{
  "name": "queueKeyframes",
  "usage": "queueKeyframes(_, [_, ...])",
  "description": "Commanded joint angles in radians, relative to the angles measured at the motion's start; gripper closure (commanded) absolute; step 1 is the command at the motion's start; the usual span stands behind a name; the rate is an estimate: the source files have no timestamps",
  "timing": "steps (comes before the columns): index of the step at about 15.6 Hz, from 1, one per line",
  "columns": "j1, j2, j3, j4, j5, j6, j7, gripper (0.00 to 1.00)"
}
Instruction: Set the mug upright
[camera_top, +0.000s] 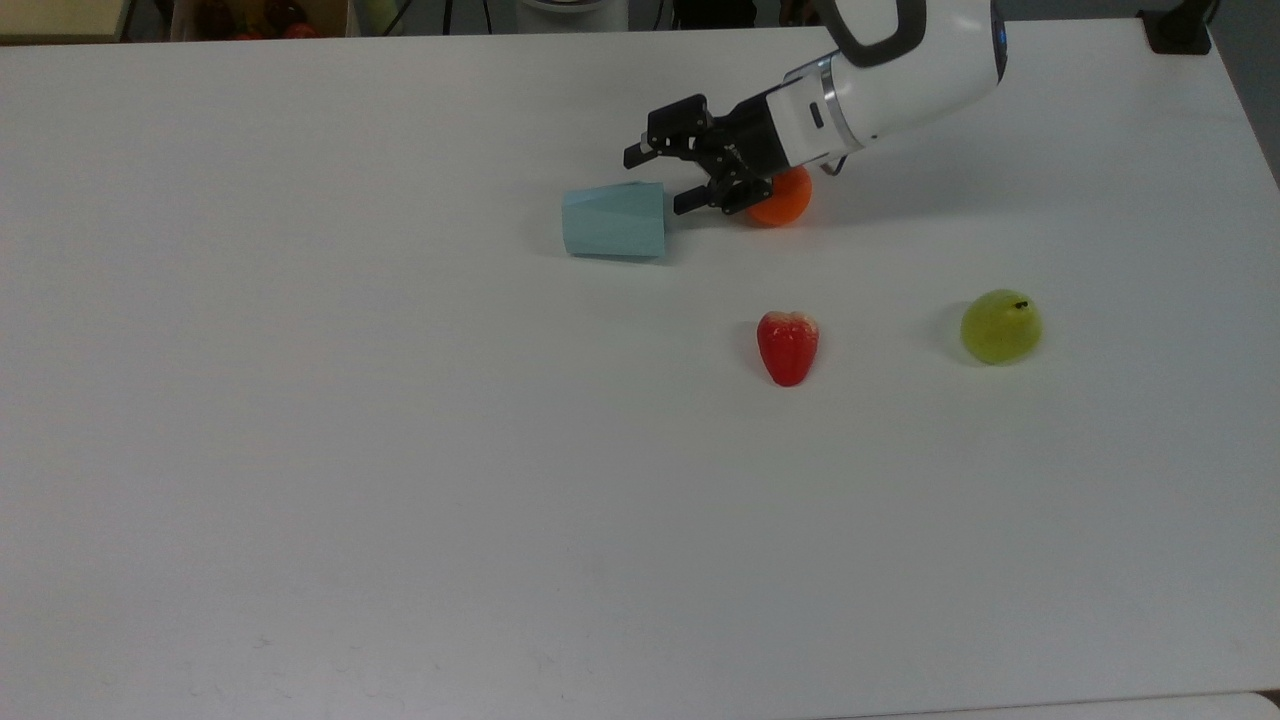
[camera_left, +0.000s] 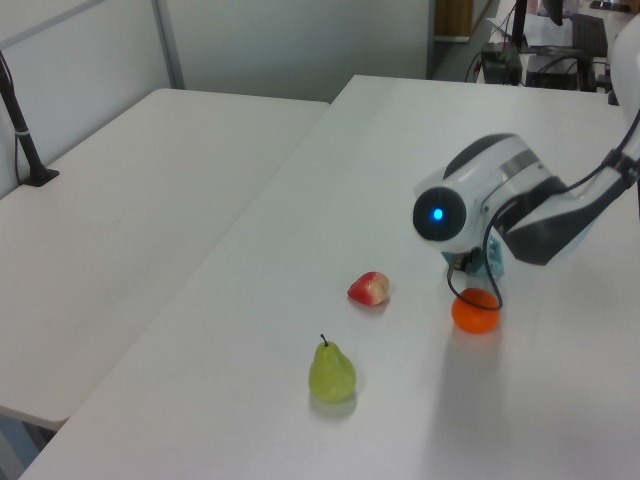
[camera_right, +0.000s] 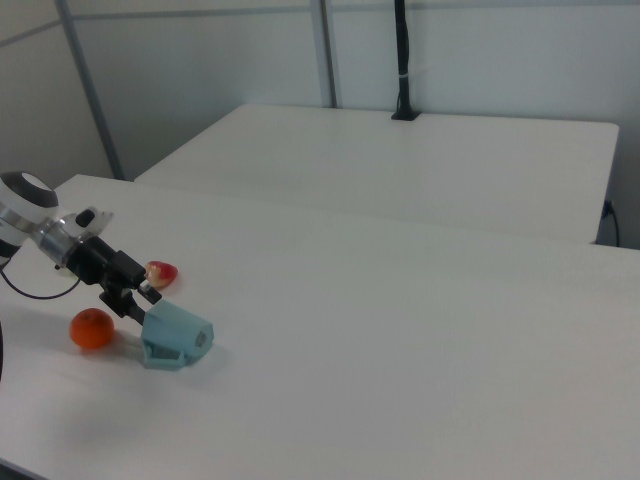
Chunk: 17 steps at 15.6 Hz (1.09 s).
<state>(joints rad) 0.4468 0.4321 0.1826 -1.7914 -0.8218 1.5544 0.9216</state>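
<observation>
In the top view, nearest on the desk (camera_top: 400, 500) are the strawberry (camera_top: 788, 346) and, to the top view's right, the pear (camera_top: 1001, 326). Farther back the mug (camera_top: 614, 220) lies on its side, its wide mouth toward the top view's right. My gripper (camera_top: 660, 182) hangs open just beside that mouth, empty, with the orange (camera_top: 785, 203) partly hidden behind my wrist.

Lab or office test room — plain white tables (camera_right: 420, 170), grey partition walls (camera_right: 200, 60), clamped pole mount (camera_right: 403, 60).
</observation>
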Motion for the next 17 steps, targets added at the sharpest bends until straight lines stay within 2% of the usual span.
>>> queueKeyframes(1, [-0.008, 0.036, -0.011, 0.009, -0.036, -0.02, 0.031, 0.11])
queueKeyframes(4, [-0.026, 0.048, -0.011, 0.004, -0.04, -0.022, 0.03, 0.22])
queueKeyframes(6, [-0.031, 0.053, -0.012, 0.004, -0.04, -0.022, 0.03, 0.39])
queueKeyframes(7, [-0.037, 0.053, -0.011, 0.003, -0.04, -0.023, 0.028, 0.51])
queueKeyframes(9, [-0.039, 0.053, -0.011, -0.003, -0.04, -0.025, 0.025, 0.63])
queueKeyframes(13, [-0.042, 0.042, -0.011, 0.0, -0.04, -0.062, 0.02, 0.95])
queueKeyframes(14, [-0.042, 0.034, -0.011, 0.001, -0.039, -0.068, 0.013, 1.0])
queueKeyframes(17, [-0.057, -0.01, -0.011, 0.009, -0.03, -0.083, -0.052, 1.0])
